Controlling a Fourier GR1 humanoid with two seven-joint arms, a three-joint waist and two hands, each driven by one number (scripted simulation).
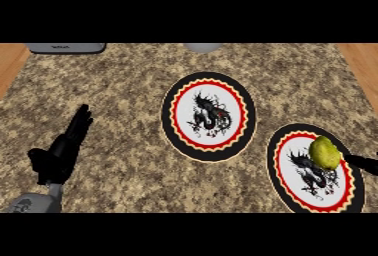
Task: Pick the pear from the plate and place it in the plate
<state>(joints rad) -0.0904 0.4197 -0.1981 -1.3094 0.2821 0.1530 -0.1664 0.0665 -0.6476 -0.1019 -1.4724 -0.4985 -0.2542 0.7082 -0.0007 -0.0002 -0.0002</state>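
- A speckled brown granite counter (111, 80) fills the view from above, with wood showing along its left and right edges.
- Two round plates lie on it, each with a black rim, a red scalloped ring and a dark dragon on white. The middle plate (209, 80) holds nothing; the right plate (291, 187) sits nearer, at the right edge.
- The pear (325, 152), yellow-green, smooth and rounded, rests on the right plate's far right part.
- The right hand (363, 163) shows only as a black sliver at the right edge, its tip close beside the pear. Whether its fingers are spread or curled cannot be told.
- The left hand (65, 147) rests at the near left, fingers straight and pointing away, holding nothing.
- Judgement: the pick-up step looks under way, with nothing lifted yet. The next move calls for closing round the pear, lifting it and carrying it left to the middle plate.
- A grey appliance (66, 48) and a pale rounded object (202, 47) sit at the far edge.
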